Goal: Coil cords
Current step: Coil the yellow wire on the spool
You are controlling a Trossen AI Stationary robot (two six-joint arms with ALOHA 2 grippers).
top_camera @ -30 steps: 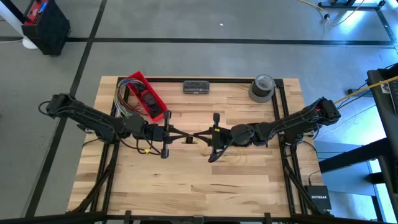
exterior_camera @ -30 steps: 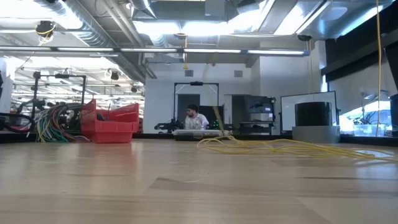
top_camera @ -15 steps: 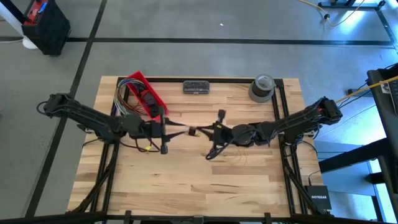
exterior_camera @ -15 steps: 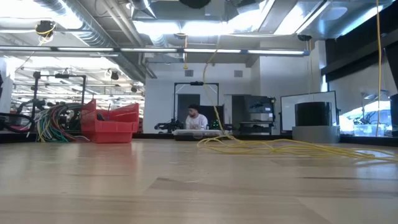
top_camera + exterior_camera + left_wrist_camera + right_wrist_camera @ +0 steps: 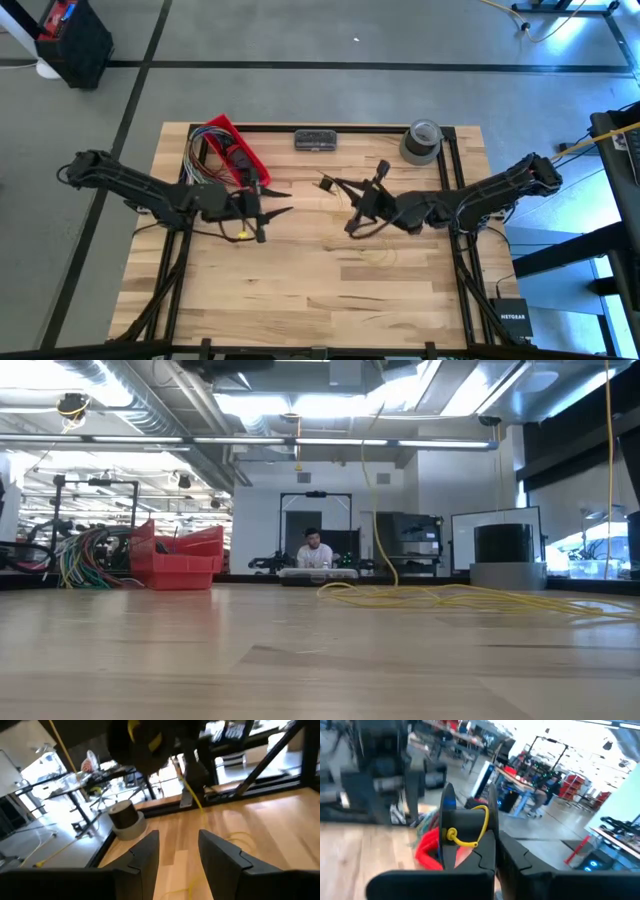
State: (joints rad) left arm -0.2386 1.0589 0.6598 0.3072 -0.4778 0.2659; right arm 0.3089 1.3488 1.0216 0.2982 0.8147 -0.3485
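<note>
The cord (image 5: 372, 510) is thin and yellow. It drops from above onto a loose pile of its own loops (image 5: 450, 597) on the wood, which shows faintly in the high view (image 5: 375, 250). My right gripper (image 5: 328, 183) is shut and level above the table's middle, toward the far side. At its tips is a small dark piece (image 5: 469, 827) with a loop of cord on it. My left gripper (image 5: 284, 201) stands open to the left of it, level, with nothing between its fingers (image 5: 177, 840). My right gripper is shut at the foot of the dark piece (image 5: 487, 851) that carries the cord loop (image 5: 470, 840). Whether the tips pinch the piece or the cord itself, I cannot tell. The fingers lie level, coming from the table's right. The cord hangs slack below (image 5: 192, 795), its lower part on the table.
A red bin (image 5: 236, 153) with multicoloured wires (image 5: 200, 160) stands at the far left, close behind my left gripper. A dark flat box (image 5: 315, 140) and a tape roll (image 5: 422, 140) stand along the far edge. Bare wood lies toward the near edge.
My left gripper has opened, let go of the piece between the two grippers and shifted a little. My right gripper has risen and gone toward the far right, carrying the piece. The hanging cord has swung right with it.
</note>
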